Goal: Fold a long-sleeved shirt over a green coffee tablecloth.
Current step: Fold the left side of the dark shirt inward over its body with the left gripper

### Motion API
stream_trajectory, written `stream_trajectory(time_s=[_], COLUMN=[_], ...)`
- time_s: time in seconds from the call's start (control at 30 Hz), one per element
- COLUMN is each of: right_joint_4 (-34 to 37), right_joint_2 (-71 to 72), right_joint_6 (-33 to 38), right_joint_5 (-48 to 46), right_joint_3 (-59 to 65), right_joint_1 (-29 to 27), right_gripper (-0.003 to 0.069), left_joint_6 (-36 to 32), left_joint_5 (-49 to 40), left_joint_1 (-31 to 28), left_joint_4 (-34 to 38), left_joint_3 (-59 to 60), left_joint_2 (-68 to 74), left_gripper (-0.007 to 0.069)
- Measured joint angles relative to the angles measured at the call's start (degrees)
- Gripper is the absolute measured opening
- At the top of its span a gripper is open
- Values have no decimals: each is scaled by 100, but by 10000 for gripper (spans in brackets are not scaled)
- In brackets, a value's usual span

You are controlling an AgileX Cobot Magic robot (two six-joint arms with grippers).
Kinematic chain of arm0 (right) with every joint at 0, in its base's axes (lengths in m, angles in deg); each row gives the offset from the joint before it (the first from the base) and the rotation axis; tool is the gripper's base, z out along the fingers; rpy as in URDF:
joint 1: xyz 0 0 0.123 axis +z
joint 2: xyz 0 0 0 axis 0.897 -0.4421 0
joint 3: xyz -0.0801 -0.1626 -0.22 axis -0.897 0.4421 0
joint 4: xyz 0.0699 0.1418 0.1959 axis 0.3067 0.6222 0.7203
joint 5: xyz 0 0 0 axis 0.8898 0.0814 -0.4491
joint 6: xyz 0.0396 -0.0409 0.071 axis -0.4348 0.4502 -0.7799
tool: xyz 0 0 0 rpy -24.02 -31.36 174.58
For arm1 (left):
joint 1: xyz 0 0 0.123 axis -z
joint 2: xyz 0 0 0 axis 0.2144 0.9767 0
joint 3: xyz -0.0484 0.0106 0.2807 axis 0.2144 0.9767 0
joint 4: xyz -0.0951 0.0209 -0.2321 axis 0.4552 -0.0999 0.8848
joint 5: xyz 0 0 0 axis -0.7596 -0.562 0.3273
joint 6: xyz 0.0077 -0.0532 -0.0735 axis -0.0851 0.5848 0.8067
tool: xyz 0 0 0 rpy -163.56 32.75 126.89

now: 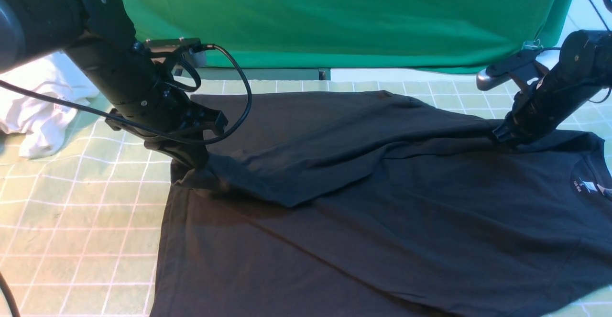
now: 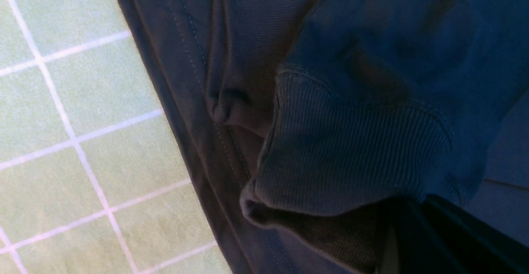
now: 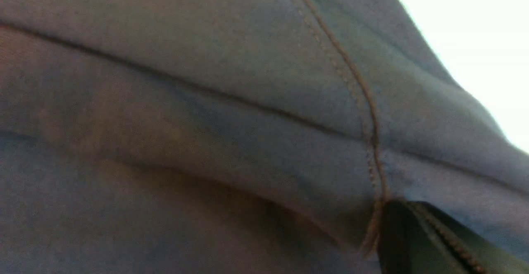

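The long-sleeved shirt (image 1: 382,212) is lying on the green coffee tablecloth (image 1: 71,221), left jaws clamping its cuff (image 2: 351,162) at nine o'clock, right jaws clamping its shoulder (image 1: 550,146) at two o'clock, so uneven pulling could be making a crooked fold.

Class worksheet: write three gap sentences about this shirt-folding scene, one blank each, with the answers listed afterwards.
1. The long-sleeved shirt is ____ in colour and lies on the gridded green coffee tablecloth.
2. The left gripper is pinching the shirt's ribbed ____.
3. The crumpled garment beside the left arm is ____ in colour.

Answers: black; cuff; white
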Motion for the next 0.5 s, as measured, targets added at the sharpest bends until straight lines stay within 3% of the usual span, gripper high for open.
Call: stream_trajectory(time_s=[0.2, 0.27, 0.4, 0.5], right_joint_4=[6, 19, 19, 19], right_joint_2=[149, 129, -3, -82], right_joint_6=[-5, -59, -346, -397], right_joint_5=[-71, -75, -46, -31], right_joint_3=[-72, -72, -72, -72], right_joint_1=[0, 0, 0, 0], right_gripper=[29, 97, 342, 379], left_joint_6=[-6, -6, -12, -18], left_joint_5=[0, 0, 0, 0], left_joint_1=[0, 0, 0, 0], left_joint_4=[0, 0, 4, 6], left_joint_3=[0, 0, 0, 0], left_joint_2=[0, 0, 0, 0], left_gripper=[-32, -32, -32, -32])
